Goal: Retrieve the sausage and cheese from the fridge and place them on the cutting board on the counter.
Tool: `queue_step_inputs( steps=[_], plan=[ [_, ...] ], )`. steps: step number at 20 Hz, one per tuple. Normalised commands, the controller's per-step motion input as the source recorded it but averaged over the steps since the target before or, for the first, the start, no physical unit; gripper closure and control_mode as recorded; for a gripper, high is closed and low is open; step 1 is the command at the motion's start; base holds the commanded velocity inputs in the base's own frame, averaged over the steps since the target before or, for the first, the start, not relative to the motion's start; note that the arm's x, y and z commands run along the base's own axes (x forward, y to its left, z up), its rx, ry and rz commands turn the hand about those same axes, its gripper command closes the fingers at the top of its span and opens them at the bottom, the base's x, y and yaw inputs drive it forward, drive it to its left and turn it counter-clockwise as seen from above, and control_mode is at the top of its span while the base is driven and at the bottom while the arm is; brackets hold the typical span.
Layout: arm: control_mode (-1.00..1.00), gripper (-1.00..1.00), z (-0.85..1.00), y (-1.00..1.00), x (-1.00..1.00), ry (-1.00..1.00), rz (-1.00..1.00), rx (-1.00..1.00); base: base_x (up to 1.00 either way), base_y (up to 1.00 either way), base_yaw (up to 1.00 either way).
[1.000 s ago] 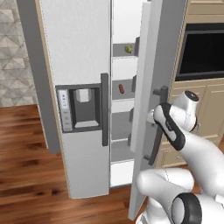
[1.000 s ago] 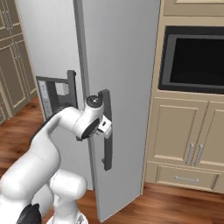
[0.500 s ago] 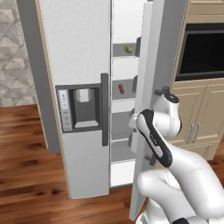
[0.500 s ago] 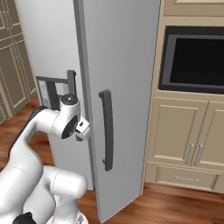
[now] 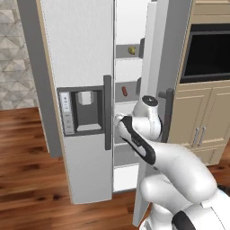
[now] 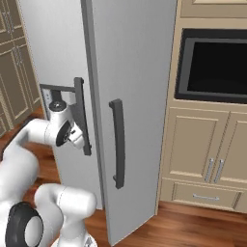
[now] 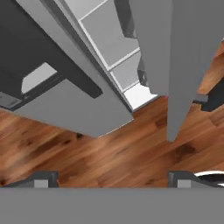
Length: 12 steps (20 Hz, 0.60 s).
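The fridge (image 5: 85, 58) has its left door shut and its right door (image 6: 140, 96) swung partly open. Through the gap, the yellowish cheese (image 5: 131, 50) rests on an upper white shelf. One shelf below lies the dark red sausage (image 5: 124, 91). My gripper (image 5: 118, 121) hangs in front of the gap, below the sausage and close to the left door's handle (image 6: 81, 116). In the hand view my gripper (image 7: 113, 179) points down at the floor and the fridge's lower shelves, its fingertips (image 7: 43, 178) wide apart with nothing between them. The cutting board and the counter are out of view.
The open door's dark handle (image 6: 117, 142) stands to the right of my arm. A black built-in oven (image 5: 209, 49) sits over beige cabinets (image 6: 205, 144) on the right. Wood floor (image 5: 27, 170) lies in front of the fridge.
My gripper has let go of the right door's handle and opened wide. The arm has swung left to the gap between the doors. The door stays ajar.
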Motion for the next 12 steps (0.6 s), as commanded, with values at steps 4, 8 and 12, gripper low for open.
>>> queue_step_inputs(
  steps=[4, 8, 12],
  plan=[
    [-1.00, -1.00, 0.02, 0.10, 0.57, 0.00, -0.31, 0.06, 0.00, 0.00, 0.00],
    [-1.00, -1.00, 0.01, 0.05, 0.52, 0.00, -0.38, 0.04, 0.00, 0.00, 0.00],
    [-1.00, -1.00, 0.03, 0.00, 0.54, 0.00, -0.31, 0.12, 0.00, 0.00, 0.00]
  ],
)
